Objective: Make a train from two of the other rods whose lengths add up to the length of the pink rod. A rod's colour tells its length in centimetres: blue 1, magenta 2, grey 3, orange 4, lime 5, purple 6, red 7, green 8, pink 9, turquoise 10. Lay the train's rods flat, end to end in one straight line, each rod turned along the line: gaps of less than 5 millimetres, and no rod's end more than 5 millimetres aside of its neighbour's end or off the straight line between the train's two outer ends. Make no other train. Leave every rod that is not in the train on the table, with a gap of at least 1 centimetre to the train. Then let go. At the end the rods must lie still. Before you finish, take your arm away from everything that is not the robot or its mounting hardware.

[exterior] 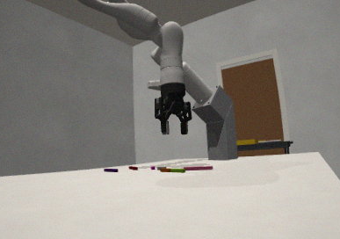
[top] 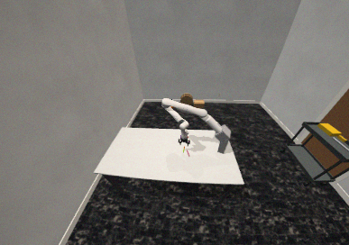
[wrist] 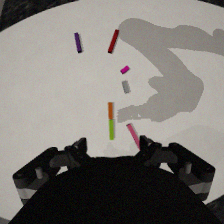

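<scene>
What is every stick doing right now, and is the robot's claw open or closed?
gripper: open, holding nothing, up above the table
orange rod: flat, end to end with the lime rod
lime rod: flat, in line with the orange rod
pink rod: flat, tilted, beside the lime rod
grey rod: flat, alone
magenta rod: flat, alone
red rod: flat, alone
purple rod: flat, alone
</scene>
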`<state>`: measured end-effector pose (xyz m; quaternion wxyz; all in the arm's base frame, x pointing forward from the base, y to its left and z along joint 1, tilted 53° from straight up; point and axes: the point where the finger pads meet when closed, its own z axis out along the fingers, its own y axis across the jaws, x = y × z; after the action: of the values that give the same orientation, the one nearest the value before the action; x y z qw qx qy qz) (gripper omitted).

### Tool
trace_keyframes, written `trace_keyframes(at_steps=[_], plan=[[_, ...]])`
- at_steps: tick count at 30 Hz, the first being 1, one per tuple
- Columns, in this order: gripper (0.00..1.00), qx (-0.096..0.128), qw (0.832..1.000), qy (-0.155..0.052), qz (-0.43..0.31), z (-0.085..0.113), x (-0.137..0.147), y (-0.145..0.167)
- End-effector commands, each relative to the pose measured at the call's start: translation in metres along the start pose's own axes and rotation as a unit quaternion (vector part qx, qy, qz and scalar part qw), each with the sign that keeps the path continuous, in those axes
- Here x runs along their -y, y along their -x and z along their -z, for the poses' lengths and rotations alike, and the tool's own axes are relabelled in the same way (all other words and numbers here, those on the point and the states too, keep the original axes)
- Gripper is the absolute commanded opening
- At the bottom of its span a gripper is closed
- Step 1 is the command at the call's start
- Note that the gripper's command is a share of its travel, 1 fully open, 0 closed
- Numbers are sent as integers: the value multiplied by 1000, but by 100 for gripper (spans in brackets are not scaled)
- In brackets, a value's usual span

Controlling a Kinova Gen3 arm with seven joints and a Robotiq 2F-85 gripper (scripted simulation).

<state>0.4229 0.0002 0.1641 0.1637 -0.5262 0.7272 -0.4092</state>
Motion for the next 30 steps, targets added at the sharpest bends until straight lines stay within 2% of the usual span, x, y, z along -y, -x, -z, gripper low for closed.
trace_keyframes(at_steps=[1, 11, 13, 19, 30], plan=[[100, 5, 1000, -5, 0, 10, 3, 3], [100, 5, 1000, -5, 0, 49, 3, 2], [100, 5, 1000, -5, 0, 49, 3, 2], [100, 5, 1000, -5, 0, 69, 3, 2], [100, 5, 1000, -5, 0, 80, 3, 2]])
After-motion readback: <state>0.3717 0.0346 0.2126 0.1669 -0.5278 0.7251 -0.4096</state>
